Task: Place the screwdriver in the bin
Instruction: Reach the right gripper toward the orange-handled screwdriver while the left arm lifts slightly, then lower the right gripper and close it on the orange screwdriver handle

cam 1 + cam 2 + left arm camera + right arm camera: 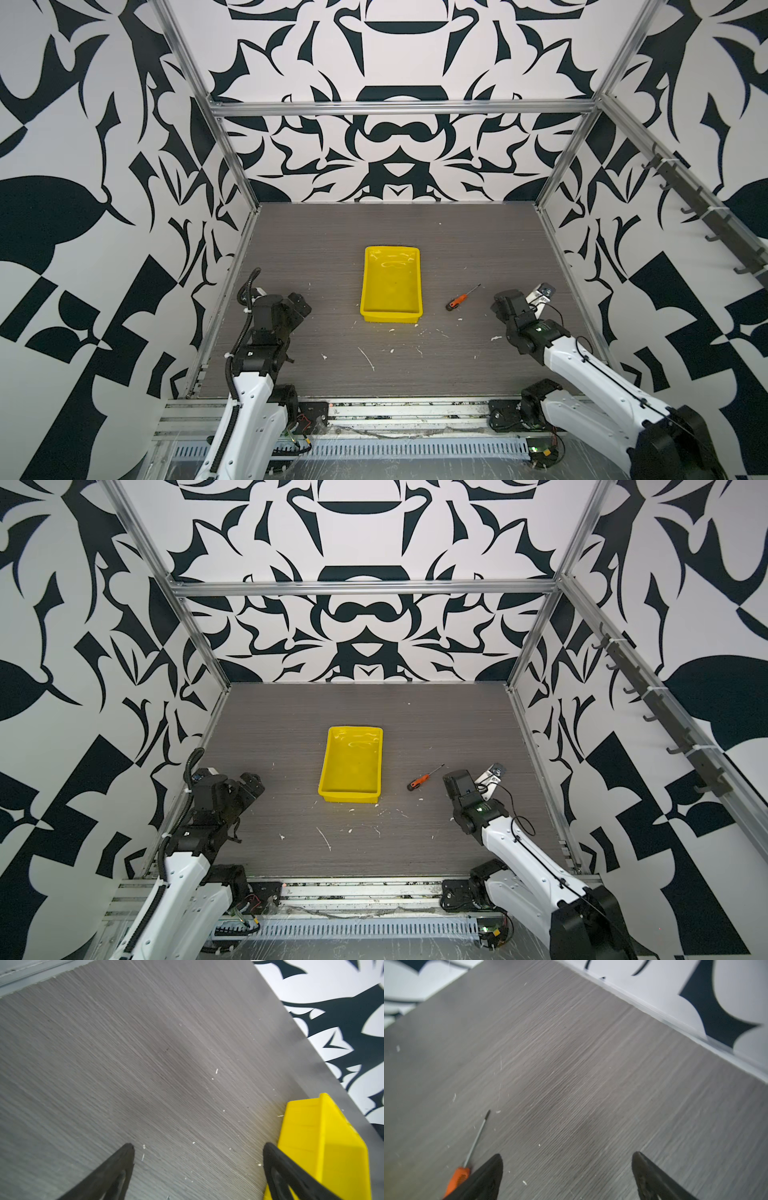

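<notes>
screwdriver (462, 298) beside bin (390, 318), right gripper (566, 1156) wide — empty

Two white-and-black robot arms reach in from the near edge: the left arm (249, 395) is folded low, and the right arm (582, 365) stretches about as far forward. The left black two-fingered gripper (198, 1147) has its jaws spread wide and holds nothing. The right black two-fingered gripper (566, 1156) is equally wide and empty, angled downward.
</notes>
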`<action>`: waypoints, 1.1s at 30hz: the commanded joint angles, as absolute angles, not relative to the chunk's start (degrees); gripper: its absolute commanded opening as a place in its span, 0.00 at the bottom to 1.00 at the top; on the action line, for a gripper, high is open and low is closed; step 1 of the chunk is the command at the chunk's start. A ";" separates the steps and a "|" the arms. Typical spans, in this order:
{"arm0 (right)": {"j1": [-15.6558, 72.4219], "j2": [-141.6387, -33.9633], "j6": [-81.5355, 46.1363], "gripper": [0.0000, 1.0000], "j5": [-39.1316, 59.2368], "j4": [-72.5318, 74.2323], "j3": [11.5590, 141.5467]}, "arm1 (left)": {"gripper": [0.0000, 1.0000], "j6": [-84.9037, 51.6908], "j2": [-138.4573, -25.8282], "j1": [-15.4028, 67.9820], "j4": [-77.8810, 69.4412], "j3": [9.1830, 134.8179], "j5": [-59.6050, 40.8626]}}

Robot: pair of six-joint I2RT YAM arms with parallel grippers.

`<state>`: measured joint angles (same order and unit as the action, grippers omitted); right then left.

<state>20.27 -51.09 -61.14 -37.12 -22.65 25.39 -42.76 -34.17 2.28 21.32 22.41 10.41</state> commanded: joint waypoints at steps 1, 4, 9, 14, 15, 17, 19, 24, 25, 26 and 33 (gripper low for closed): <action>18.11 -45.52 -69.83 1.00 -36.97 -18.04 23.54 | 0.99 -42.79 -31.18 2.29 21.55 20.99 8.39; 17.65 -44.14 -66.40 1.00 -31.55 -13.60 23.57 | 0.99 -44.38 -28.44 2.31 22.18 19.75 7.74; 17.65 -59.23 -64.12 1.00 -18.87 -26.41 37.61 | 0.99 -44.24 -24.19 2.29 22.07 18.19 8.33; 20.52 -74.70 -69.69 1.00 -4.77 -29.48 46.23 | 0.99 -45.90 -22.34 2.29 24.84 18.16 11.43; 22.13 -77.08 -70.82 0.99 -3.87 -28.51 47.16 | 0.99 -45.88 -22.48 2.29 24.43 18.05 11.20; 24.73 -80.63 -73.07 0.93 -3.60 -28.15 48.96 | 0.99 -45.75 -22.84 2.33 24.26 18.09 10.90; 27.10 -82.23 -75.83 0.91 -5.69 -28.38 50.07 | 0.99 -46.05 -23.15 2.29 24.45 18.02 10.90; 29.31 -83.18 -79.39 0.85 -6.28 -26.37 49.75 | 0.99 -46.49 -23.55 2.30 23.35 17.52 10.72; 29.49 -83.81 -79.38 0.83 -6.07 -26.38 49.90 | 0.99 -46.56 -23.64 2.32 23.34 17.56 10.71; 29.53 -84.24 -79.15 0.78 -6.09 -26.36 49.93 | 1.00 -46.62 -23.64 2.29 23.34 17.51 10.70; 29.35 -88.09 -75.18 0.64 -5.15 -27.53 53.01 | 0.99 -46.93 -22.12 2.29 23.30 16.99 11.16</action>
